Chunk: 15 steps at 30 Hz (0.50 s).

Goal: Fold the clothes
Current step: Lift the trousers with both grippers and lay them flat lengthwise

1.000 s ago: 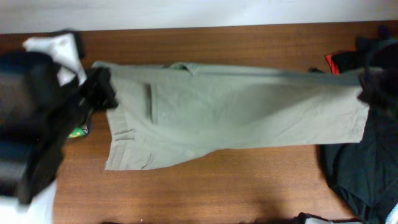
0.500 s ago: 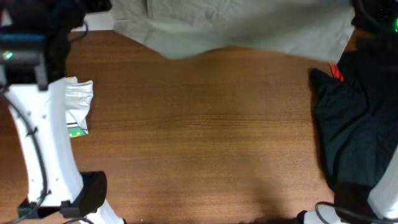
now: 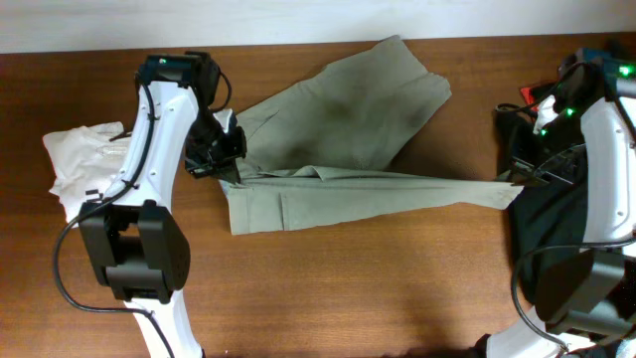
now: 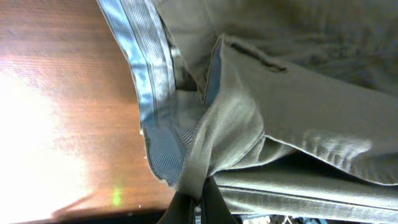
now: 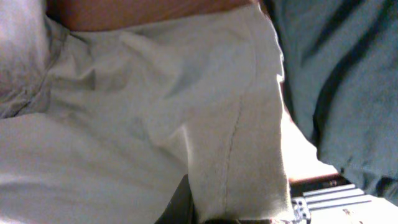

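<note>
Trousers [image 3: 338, 194] are held up over the worktop [image 3: 348, 298], stretched between your arms | left end effector [image 3: 231, 169] clamped on waistband [image 4: 143, 93], right end effector [image 3: 517, 182] clamped on hem [image 5: 249, 186] | risk: if you pull harder, a thin pinch may slip; hem may drag the dark pile [image 3: 547, 249].

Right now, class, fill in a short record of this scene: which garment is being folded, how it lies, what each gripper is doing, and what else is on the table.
garment: khaki trousers held up over the wooden table
layout: one leg stretched sideways between the grippers, the other splayed toward the far edge; legs not yet laid together
left gripper: shut on the waistband end, pale blue lining exposed
right gripper: shut on the hem of the stretched leg
other items: white tee at the left side; dark garment pile at the right side
</note>
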Motion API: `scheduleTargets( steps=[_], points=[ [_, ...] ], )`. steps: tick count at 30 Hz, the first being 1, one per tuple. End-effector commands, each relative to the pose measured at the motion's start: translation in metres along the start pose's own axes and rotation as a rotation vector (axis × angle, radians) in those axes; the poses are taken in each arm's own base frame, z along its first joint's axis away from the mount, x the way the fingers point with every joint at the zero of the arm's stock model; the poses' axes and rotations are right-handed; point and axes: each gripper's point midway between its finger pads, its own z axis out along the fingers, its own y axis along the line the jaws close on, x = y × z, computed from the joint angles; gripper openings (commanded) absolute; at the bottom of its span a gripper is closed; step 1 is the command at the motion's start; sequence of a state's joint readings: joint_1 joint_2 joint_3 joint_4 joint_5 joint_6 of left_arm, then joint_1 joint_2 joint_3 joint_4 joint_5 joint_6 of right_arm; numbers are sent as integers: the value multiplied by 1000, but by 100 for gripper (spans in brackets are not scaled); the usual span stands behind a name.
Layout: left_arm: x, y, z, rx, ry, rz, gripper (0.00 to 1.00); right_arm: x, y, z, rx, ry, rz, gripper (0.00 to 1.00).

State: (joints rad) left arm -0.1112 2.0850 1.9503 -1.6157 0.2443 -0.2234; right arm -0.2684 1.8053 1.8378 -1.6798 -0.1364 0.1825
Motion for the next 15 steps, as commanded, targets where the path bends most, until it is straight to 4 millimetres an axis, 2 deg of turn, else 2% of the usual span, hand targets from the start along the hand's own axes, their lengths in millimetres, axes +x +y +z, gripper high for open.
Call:
scheduleTargets(
  steps=[1, 3, 5, 7, 9, 10, 11, 12, 14, 15],
  points=[
    [15, 36, -35, -141, -123, 2, 0, 4, -66, -32, 150, -113, 120, 4],
    [34, 34, -56, -126, -197, 16, 0, 15, -73, -47, 118, -163, 158, 4],
    [51, 33, -65, -119, -234, 27, 0, 27, -72, -49, 118, -178, 155, 4],
    [72, 37, -62, -113, -238, 23, 0, 41, -73, -46, 119, -171, 156, 4],
    [107, 40, -48, -78, -207, 14, 0, 62, -78, -43, 143, -193, 158, 4],
    [116, 43, -45, -76, -209, 3, 0, 64, -78, -44, 140, -215, 156, 4],
    [124, 44, -44, -71, -227, 0, 0, 63, -77, -47, 137, -240, 155, 4],
    [129, 45, -45, -62, -263, -11, 0, 52, -74, -50, 120, -288, 150, 4],
    [110, 40, -55, -17, -423, -35, 0, 7, -44, -60, -46, -439, 96, 4],
    [92, 40, -58, -18, -491, -60, 0, -15, -31, -66, -94, -514, 57, 4]
  ],
)
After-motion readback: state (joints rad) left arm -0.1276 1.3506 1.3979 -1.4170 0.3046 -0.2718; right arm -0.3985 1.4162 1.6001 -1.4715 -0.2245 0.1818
